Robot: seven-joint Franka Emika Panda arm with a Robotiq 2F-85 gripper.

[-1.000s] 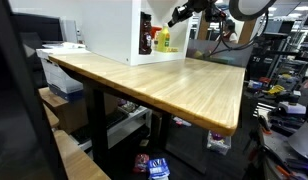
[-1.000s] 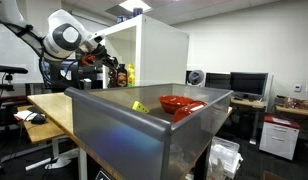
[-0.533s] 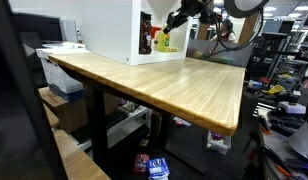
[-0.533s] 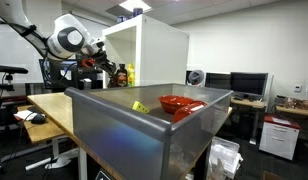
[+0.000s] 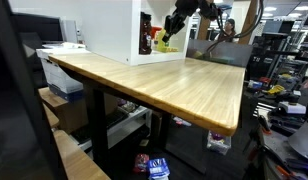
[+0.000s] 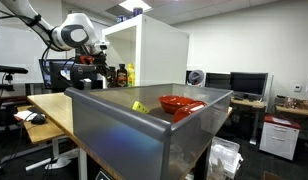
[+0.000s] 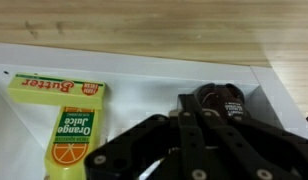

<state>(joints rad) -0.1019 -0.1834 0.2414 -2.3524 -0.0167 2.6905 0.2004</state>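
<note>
In the wrist view, a butter box (image 7: pixel 54 88) lies at the left, along the edge of the white shelf floor (image 7: pixel 144 88). An orange juice carton (image 7: pixel 72 140) sits right beneath it. A strip of bare floor separates the carton from the gripper (image 7: pixel 184 118), whose fingers are pressed together on nothing. A dark bottle (image 7: pixel 222 100) stands just beside it, near the floor's right corner. Past the edge runs the wooden table (image 7: pixel 144 30).
</note>
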